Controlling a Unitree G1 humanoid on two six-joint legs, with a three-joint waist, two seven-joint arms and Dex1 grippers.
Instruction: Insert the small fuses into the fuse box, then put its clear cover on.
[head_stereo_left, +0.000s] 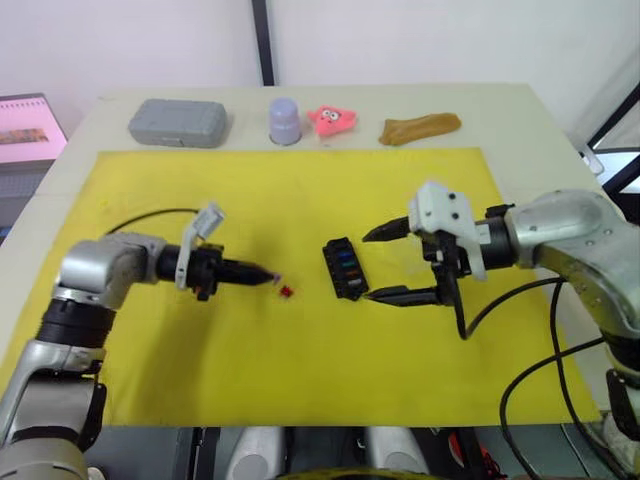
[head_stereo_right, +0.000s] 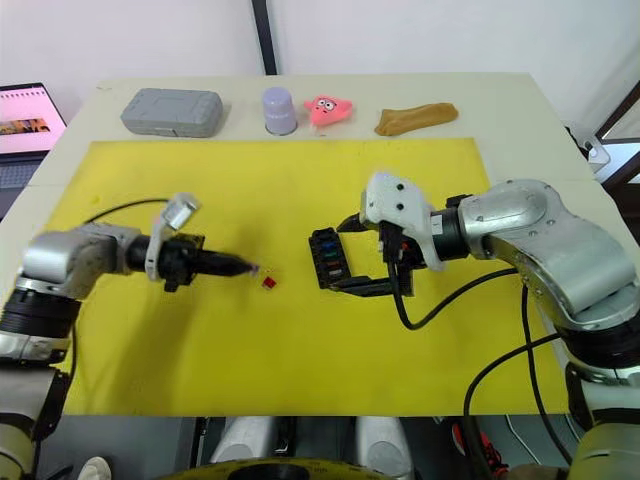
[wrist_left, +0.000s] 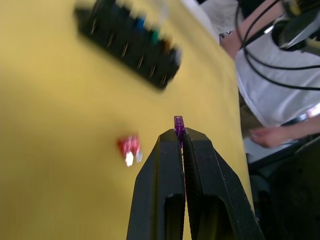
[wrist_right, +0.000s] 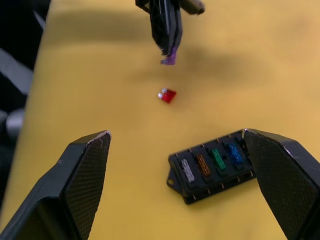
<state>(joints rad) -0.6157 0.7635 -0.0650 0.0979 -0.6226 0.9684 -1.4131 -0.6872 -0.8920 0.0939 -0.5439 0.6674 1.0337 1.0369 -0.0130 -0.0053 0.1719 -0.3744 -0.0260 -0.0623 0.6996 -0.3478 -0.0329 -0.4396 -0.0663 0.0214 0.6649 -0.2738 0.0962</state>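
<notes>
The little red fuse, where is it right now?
The small red plastic fuse lies loose on the yellow mat, between the left gripper and the black fuse box.

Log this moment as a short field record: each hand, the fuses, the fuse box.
left hand: shut on the purple fuse, above the yellow mat
right hand: open, straddling the fuse box
fuse box: on the mat, four fuses seated (grey, orange, green, blue)
red fuse: loose on the mat, between left hand and box
</notes>
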